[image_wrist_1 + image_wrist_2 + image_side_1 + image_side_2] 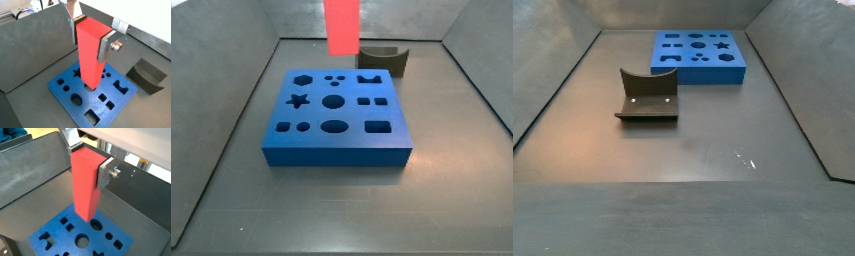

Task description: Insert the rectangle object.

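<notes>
Filling the middle of the enclosure floor, one blue board [338, 112] is seen in both side views, its top cut with a scatter of shaped holes: a star, circles, squares, an oval, a rectangle. One board, counted once in every view [93, 95].

Above it, one rectangle object [92, 55] is held upright, a long smooth red-orange bar, and it is clamped between the silver finger plates of the gripper [92, 34]. The jaws are closed narrowly against two opposite sides of the bar near its upper end, one finger [107, 172] being plainly pressed to the bar's flank. The bar's lower end hangs over the board's holes in both wrist views [85, 185]; it has not entered a hole. In a side view only the bar's lower part [342, 27] is caught, above the board's far edge.

One fixture [647, 96], the dark bracket, is set on the floor apart from the board, also seen behind it [382, 60].
</notes>
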